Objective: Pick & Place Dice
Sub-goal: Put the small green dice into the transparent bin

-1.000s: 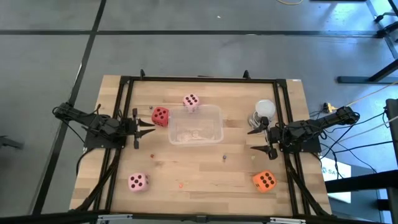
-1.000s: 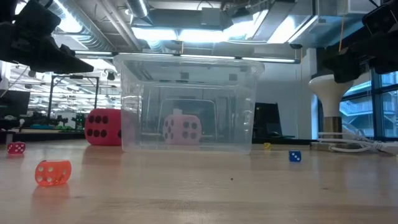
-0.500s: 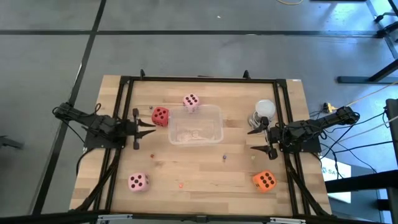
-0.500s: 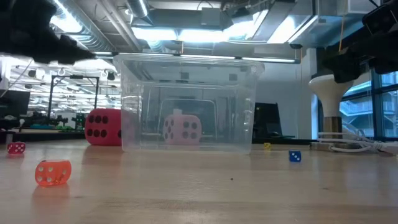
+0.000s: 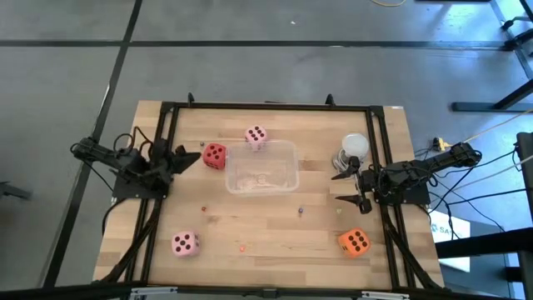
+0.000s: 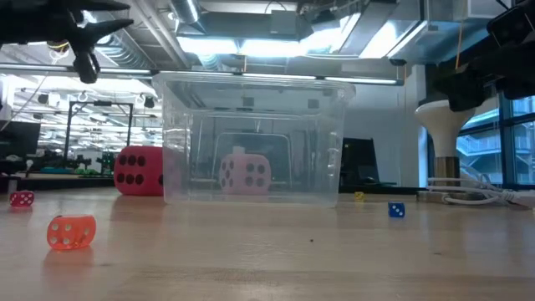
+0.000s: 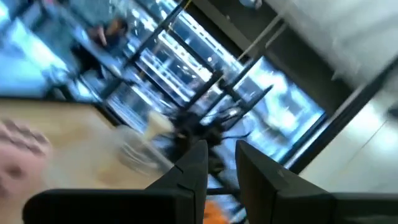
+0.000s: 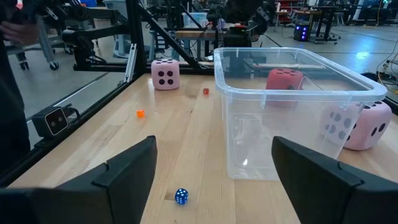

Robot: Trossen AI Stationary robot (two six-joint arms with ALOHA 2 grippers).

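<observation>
The left jaws (image 5: 190, 157) hang over the left side of the wooden desk (image 5: 275, 233), close to the small red soft cube with dark dots (image 5: 215, 156), and they hold nothing. In the left wrist view its two dark fingers (image 7: 193, 171) stand near each other with only a thin gap, too thin to go around the red cube. So a good way to do this step, I think, is to spread the jaws wide first, point them down at the red cube, come low with one finger on each flat side, and only then squeeze softly, because the cube looks squashy. The red cube sits just beside the clear plastic tub (image 5: 262, 167), so the jaws should mind not to bump the tub wall. One pale pink cube with dots (image 5: 256, 136) lies at the far edge of the tub, and another pale pink cube (image 5: 185, 243) lies near the front left corner, well apart from the jaws. The tub looks to have no big cube in it yet. On the right, the right jaws (image 5: 351, 187) wait, spread wide and holding nothing, with the orange cube with dots (image 5: 355, 242) near them on the desk, not between the fingers.
</observation>
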